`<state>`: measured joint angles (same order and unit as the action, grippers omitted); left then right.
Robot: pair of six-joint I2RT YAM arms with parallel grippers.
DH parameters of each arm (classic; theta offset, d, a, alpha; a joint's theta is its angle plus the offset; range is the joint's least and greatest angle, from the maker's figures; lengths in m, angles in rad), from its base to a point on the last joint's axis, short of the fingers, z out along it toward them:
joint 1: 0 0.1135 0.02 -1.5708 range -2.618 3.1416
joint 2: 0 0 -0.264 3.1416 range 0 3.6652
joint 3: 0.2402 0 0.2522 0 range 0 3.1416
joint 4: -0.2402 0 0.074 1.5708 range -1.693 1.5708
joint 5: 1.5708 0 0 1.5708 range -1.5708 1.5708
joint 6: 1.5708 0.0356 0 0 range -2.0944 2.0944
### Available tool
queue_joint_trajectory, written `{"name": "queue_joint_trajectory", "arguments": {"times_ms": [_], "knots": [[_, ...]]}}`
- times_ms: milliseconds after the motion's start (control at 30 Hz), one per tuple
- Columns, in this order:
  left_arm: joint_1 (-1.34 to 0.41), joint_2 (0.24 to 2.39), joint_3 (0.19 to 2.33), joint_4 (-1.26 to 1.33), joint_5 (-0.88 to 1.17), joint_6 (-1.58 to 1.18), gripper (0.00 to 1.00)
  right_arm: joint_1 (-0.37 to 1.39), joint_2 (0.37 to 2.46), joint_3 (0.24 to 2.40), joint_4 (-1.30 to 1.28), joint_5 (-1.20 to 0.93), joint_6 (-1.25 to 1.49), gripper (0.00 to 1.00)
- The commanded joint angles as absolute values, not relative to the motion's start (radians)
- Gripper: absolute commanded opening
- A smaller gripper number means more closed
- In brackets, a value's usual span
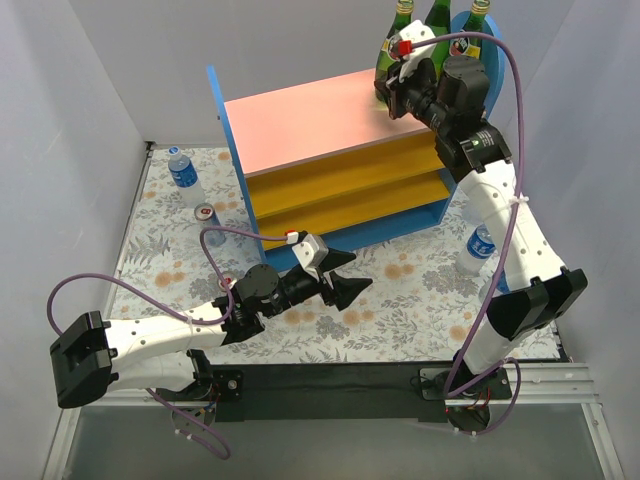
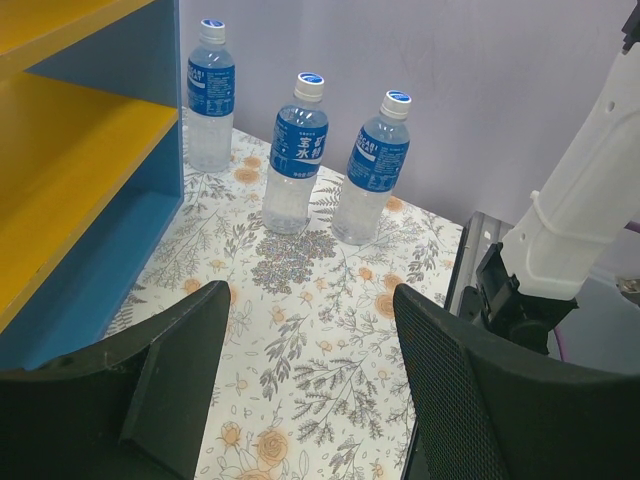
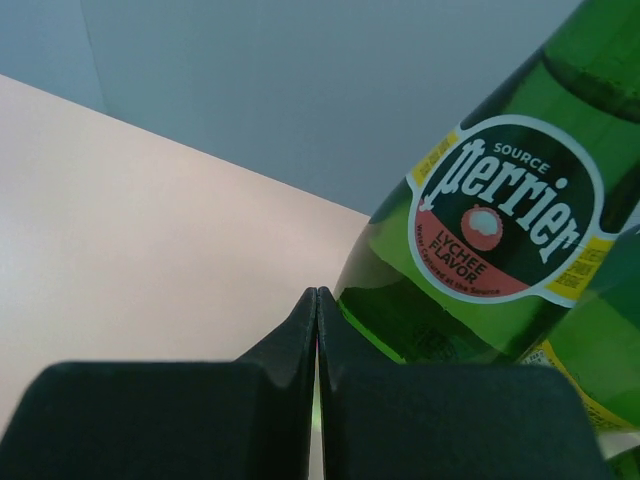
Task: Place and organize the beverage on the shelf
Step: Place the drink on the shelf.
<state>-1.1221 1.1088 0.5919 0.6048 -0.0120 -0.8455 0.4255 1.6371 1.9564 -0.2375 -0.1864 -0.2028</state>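
The shelf (image 1: 300,120) has a pink top board, blue sides and orange-yellow lower boards. Three green glass bottles (image 1: 438,14) stand at its far right top corner. My right gripper (image 1: 388,97) is shut and empty, low over the pink board (image 3: 150,220), fingertips (image 3: 317,297) just left of a green Perrier bottle (image 3: 480,250). My left gripper (image 1: 345,277) is open and empty over the floral table in front of the shelf. In the left wrist view it (image 2: 310,370) faces three clear blue-labelled bottles (image 2: 293,150) standing right of the shelf.
A clear bottle (image 1: 185,175) and a silver-red can (image 1: 207,215) stand left of the shelf. Another clear bottle (image 1: 480,245) shows beside the right arm (image 2: 580,200). Grey walls enclose the table. The yellow lower boards (image 2: 70,150) hold nothing that I can see.
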Motion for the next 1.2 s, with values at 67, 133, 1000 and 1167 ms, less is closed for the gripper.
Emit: {"name": "queue_joint_trajectory", "arguments": {"times_ms": [67, 133, 1000, 1167], "knots": [[-1.12, 1.089, 0.624, 0.601, -0.012, -0.845, 0.65, 0.41, 1.64, 2.005, -0.225, -0.232, -0.184, 0.01], [-1.12, 1.092, 0.626, 0.601, -0.012, -0.844, 0.65, 0.4, 1.643, 2.009, -0.224, -0.23, -0.18, 0.01], [-1.12, 1.085, 0.637, 0.584, -0.012, -0.842, 0.65, 0.342, 1.657, 2.017, -0.233, -0.242, -0.155, 0.01], [-1.12, 1.085, 0.638, 0.583, -0.006, -0.841, 0.65, 0.337, 1.637, 2.014, -0.238, -0.368, -0.163, 0.01]]}}
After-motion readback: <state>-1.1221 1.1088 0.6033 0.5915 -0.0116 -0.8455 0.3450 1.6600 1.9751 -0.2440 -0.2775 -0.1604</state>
